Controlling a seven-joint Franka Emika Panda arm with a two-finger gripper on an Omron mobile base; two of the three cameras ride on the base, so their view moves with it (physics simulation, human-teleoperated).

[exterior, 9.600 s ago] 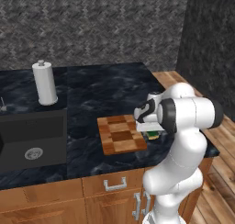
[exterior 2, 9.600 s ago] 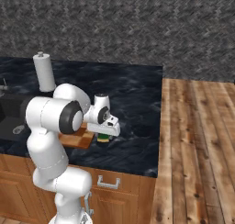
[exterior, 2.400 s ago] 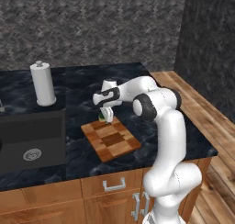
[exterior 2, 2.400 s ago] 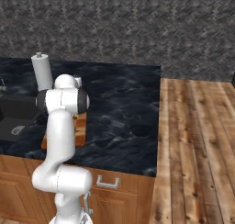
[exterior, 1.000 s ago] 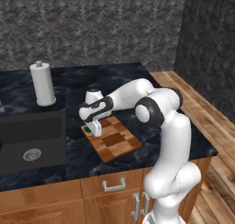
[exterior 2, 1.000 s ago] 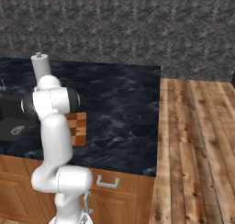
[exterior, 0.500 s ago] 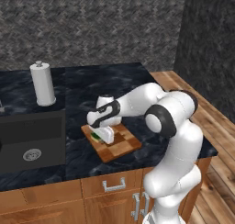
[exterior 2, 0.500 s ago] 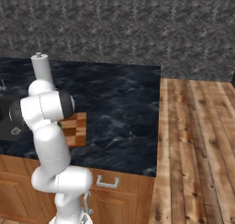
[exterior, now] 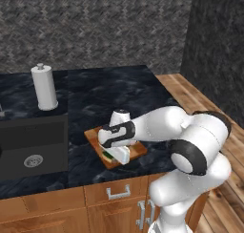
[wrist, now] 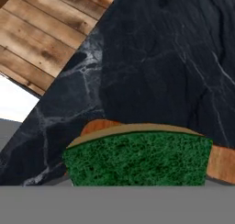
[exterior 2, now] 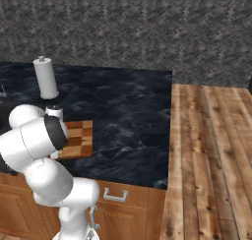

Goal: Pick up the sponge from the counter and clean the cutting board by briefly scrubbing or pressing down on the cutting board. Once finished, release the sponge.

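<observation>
gripper [exterior: 114, 155] pinching sponge [wrist: 137, 158], fingertips hidden | sponge pressed against cutting board [exterior: 138, 151] just below | likely light, soft, compressible; grip across short sides

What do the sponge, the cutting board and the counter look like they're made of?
Sponge: rough, fibrous green scouring layer, matte.
Cutting board: wood, going by its light and dark brown checkered blocks.
Counter: polished-looking stone, blue-black with pale marble veins.
</observation>
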